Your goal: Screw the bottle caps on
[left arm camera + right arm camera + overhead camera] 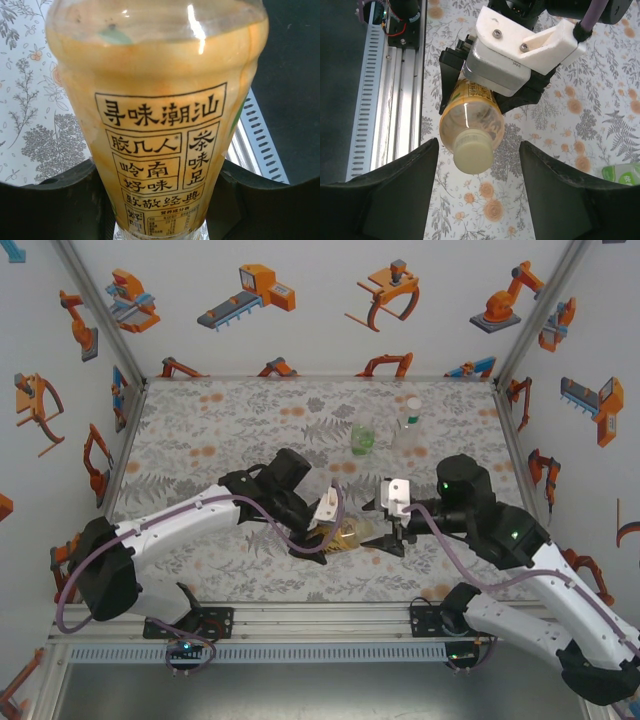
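The tall amber bottle (347,534) with a printed label (160,150) lies tilted above the cloth, and my left gripper (157,172) is shut on its body. A pale yellow cap (474,152) sits on its neck, facing my right gripper (479,146). That gripper is open; its dark fingers (400,190) flank the cap on both sides without touching it. In the top view the left gripper (325,530) and right gripper (393,533) meet near the table's middle front. The green-tinted bottle (362,438) and the clear bottle (407,425), topped by a white cap (411,403), stand upright behind them.
The floral cloth (230,430) covers the table. A metal rail (300,620) runs along the near edge, close to the held bottle (405,85). Patterned walls close in the left, right and back sides. A green and white object (622,172) shows at the right edge.
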You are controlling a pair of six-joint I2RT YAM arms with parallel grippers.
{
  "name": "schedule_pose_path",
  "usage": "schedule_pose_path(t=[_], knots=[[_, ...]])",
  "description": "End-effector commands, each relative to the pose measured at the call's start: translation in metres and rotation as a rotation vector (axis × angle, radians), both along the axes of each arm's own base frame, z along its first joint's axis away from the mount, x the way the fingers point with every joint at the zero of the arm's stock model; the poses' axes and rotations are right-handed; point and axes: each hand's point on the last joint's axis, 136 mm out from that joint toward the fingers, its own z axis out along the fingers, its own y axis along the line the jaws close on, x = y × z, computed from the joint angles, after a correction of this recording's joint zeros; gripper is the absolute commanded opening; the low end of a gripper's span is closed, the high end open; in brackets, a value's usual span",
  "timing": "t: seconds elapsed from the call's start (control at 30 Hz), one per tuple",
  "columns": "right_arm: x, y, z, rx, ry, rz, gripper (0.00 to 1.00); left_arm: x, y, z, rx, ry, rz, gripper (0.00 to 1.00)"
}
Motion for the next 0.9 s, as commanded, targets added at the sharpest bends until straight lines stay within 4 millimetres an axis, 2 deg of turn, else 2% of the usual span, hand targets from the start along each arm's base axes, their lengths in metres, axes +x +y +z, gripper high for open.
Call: schedule_pose_path(t=[0.0, 0.47, 0.67, 0.87], knots=[[-0.0039, -0.0021, -0.0008, 0.01, -0.058, 0.027, 0.56, -0.0101, -0.0006, 0.0122, -0.033, 0.02, -0.06, 0.0], [-0.0095, -0.0009, -0.0008, 0.029, -0.054, 0.059, 0.48, -0.0092, -0.0014, 0.0141, -0.034, 0.021, -0.058, 0.0], [-0.0118, -0.0003, -0.0013, 0.033, -0.046, 0.072, 0.41, -0.0082, -0.0025, 0.0135, -0.031, 0.022, -0.057, 0.0], [-0.0111, 0.0, -0.002, 0.034, -0.033, 0.066, 0.29, -0.0069, -0.0036, 0.0136, -0.031, 0.012, -0.057, 0.0]])
